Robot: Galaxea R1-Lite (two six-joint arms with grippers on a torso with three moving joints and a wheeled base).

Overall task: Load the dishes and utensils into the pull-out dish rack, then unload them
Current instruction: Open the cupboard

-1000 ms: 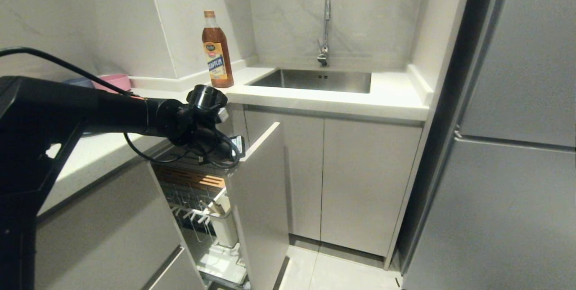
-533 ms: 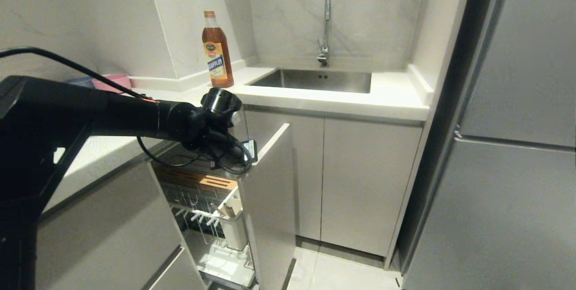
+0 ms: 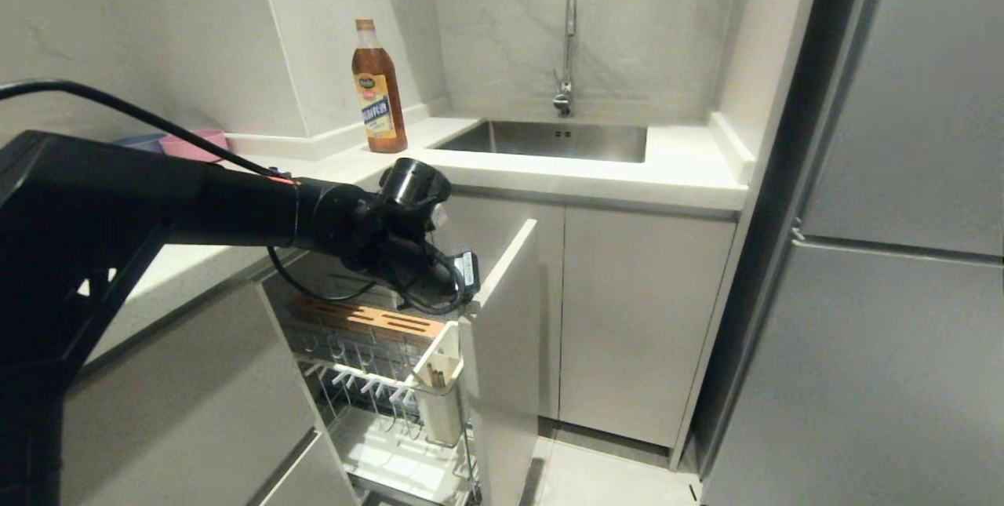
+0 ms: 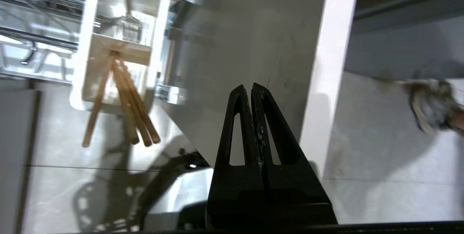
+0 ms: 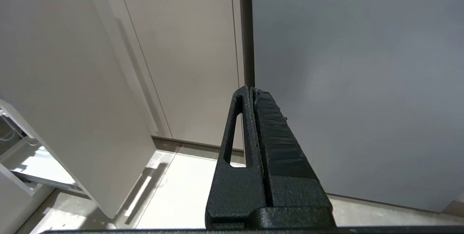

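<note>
Colours, referenced to the pull-out dish rack [image 3: 408, 380]: chrome wire, pale grey front panel [image 3: 510, 365], white drip tray [image 3: 384, 459], white utensil cup [image 3: 439, 404] with pale wooden chopsticks [image 4: 123, 107] in it, orange-brown wooden block [image 3: 365, 319] at the rack's top. Left gripper [image 4: 252, 87] above the panel: matte black. Right gripper [image 5: 250, 89]: black, ribbed pad. Above the rack: white countertop [image 3: 580, 172], amber bottle [image 3: 379, 90] with yellow-blue label, steel sink [image 3: 549, 141], white grey-veined marble wall [image 3: 502, 20]. Pink bowl [image 3: 196, 143] further left. Grey fridge [image 3: 886, 255] right.

The white countertop [image 3: 549, 172] carries an amber bottle [image 3: 379, 90] and, seemingly, a pink bowl [image 3: 196, 145].
</note>
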